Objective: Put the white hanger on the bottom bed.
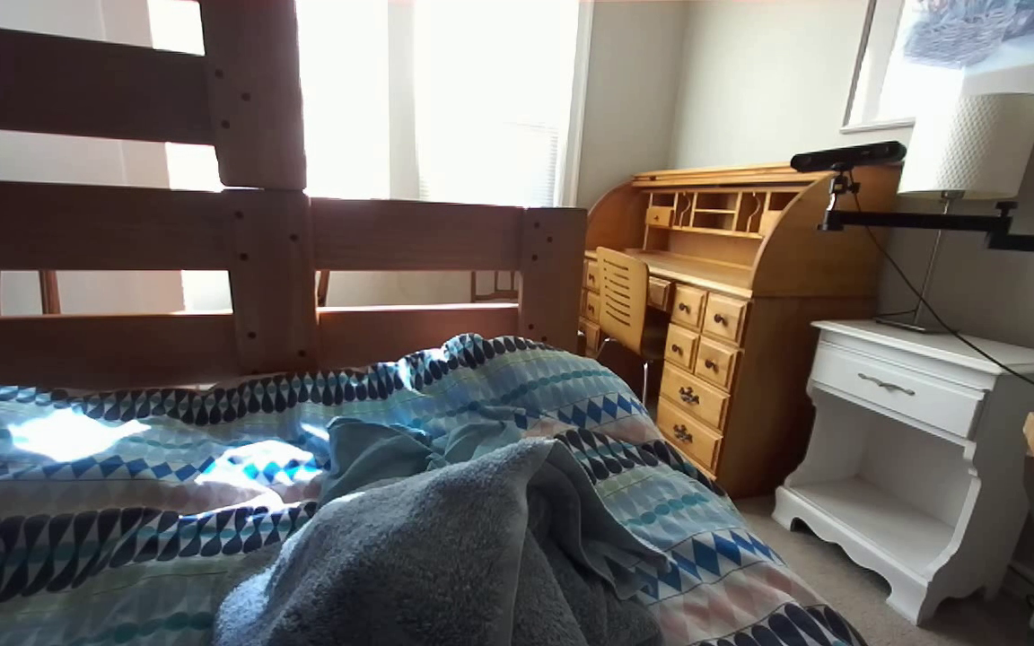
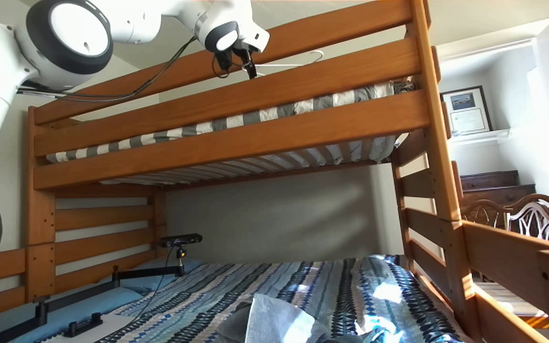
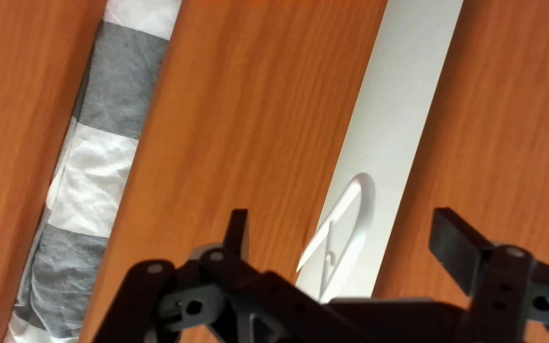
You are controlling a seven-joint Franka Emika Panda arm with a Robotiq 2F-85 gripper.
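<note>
Slender white hanger (image 3: 358,240): one, in the gap between the orange-brown wooden lower guard rail (image 3: 236,119) and the matching upper guard rail (image 3: 508,119) of the slatted wooden top bunk (image 2: 231,144); hung or propped, I cannot tell.

Black two-fingered end effector (image 3: 340,233): one, fingers spread wide, gripping nothing; in the wrist view the hanger shows between them.

Progress, my estimate: reach nearly complete, grasp not yet made. Left to me: close, draw the hanger clear, lower, release.

Wide wooden bottom bed (image 2: 322,281) with blue, teal and white patterned quilt (image 1: 122,538): one, no hanger seen on it.

In the way: both rails, flanking the narrow gap, with snagging a likely risk. Heaped grey plush blanket (image 1: 418,547), on the quilt. Black bar-shaped camera (image 2: 181,239) on a jointed black arm (image 2: 148,272), showing against the bed in an exterior view.

Also present: honey-coloured wooden roll-top desk (image 1: 725,336); white wooden nightstand (image 1: 939,404).
</note>
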